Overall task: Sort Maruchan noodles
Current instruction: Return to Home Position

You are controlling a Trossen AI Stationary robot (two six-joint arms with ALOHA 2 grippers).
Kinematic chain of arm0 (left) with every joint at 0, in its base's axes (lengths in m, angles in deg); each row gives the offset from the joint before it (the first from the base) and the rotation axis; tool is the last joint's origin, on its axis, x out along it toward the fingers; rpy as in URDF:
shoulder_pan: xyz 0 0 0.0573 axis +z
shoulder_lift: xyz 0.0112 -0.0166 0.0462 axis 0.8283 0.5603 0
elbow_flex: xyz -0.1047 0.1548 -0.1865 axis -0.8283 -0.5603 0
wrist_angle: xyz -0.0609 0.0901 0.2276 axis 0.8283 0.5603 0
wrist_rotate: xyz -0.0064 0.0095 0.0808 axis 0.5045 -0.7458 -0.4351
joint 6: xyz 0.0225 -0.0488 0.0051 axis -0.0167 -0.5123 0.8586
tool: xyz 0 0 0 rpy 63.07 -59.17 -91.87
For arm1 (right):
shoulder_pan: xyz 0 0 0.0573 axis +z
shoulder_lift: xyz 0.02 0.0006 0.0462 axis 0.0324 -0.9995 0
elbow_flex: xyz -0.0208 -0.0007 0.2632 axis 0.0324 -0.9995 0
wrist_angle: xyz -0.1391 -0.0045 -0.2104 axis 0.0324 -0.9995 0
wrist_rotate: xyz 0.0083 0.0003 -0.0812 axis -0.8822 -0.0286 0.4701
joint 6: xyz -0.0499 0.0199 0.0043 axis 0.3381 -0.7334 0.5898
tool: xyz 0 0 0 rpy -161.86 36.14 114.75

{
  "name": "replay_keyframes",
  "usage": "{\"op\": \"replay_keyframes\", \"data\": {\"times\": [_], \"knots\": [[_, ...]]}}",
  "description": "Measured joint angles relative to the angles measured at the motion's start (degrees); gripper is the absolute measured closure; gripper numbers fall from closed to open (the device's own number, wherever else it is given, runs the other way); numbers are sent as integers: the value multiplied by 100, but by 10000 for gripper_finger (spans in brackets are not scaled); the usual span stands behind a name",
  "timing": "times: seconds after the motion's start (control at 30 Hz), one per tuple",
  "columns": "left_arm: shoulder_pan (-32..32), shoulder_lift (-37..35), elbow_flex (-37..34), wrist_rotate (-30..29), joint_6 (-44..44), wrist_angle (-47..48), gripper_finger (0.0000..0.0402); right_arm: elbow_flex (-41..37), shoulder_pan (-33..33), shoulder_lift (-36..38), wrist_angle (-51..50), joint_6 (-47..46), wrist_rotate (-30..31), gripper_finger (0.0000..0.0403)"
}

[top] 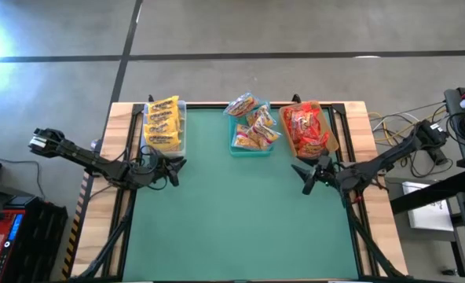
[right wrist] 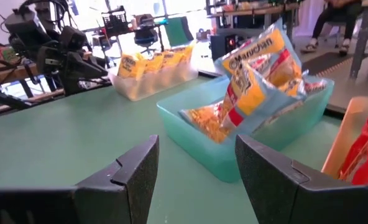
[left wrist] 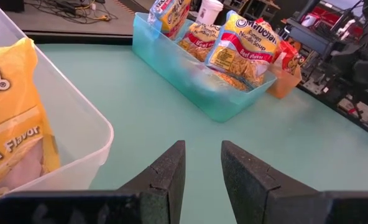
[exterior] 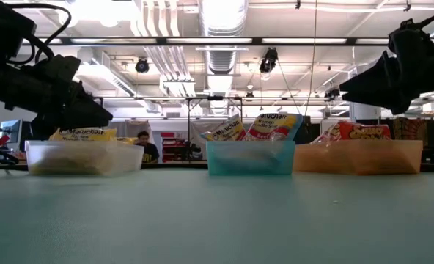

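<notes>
The Maruchan noodles lie sorted in three bins along the table's far edge: yellow packets (top: 162, 122) in the clear bin (top: 181, 141), multicoloured packets (top: 254, 126) in the teal bin (top: 234, 148), red packets (top: 307, 130) in the tan bin (top: 335, 141). My left gripper (top: 176, 169) hovers open just near of the clear bin, its fingers (left wrist: 171, 171) holding nothing. My right gripper (top: 305, 177) hovers open just near of the tan bin, with nothing between its fingers (right wrist: 265, 168).
The green mat (top: 240, 220) stretches bare from the bins toward the near edge. Wooden strips (top: 122, 118) flank the mat. Cables and equipment (top: 452, 118) sit beyond the table's right side. A person (exterior: 144, 143) sits far back in the room.
</notes>
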Motion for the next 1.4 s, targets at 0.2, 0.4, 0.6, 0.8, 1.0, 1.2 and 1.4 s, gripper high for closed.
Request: {"op": "replay_keyframes", "data": {"times": [0.2, 0.4, 0.6, 0.8, 1.0, 1.2, 1.4], "knots": [[-2, 0, 2, 0, 176, 61, 315, 2, 0, 550, -141, 520, 4, 202], [0, 0, 7, 0, 236, 61, 315, 2, 0, 1228, -759, 667, 5, 202], [0, 0, 10, 0, 236, 61, 315, 2, 0, 1842, -1779, 186, -15, 202], [0, 0, 11, 0, 236, 61, 315, 12, -1, 2059, -2905, -740, 9, 202], [-2, 0, 11, 2, 236, 52, 315, 11, 0, 2000, -2889, -769, -127, 202], [-7, -92, 11, 2, 236, 46, 315, 11, 0, 1885, -2897, -821, -129, 202], [-7, -483, 11, 3, 236, 48, 315, 11, 0, 1869, -2897, -820, -140, 202]]}}
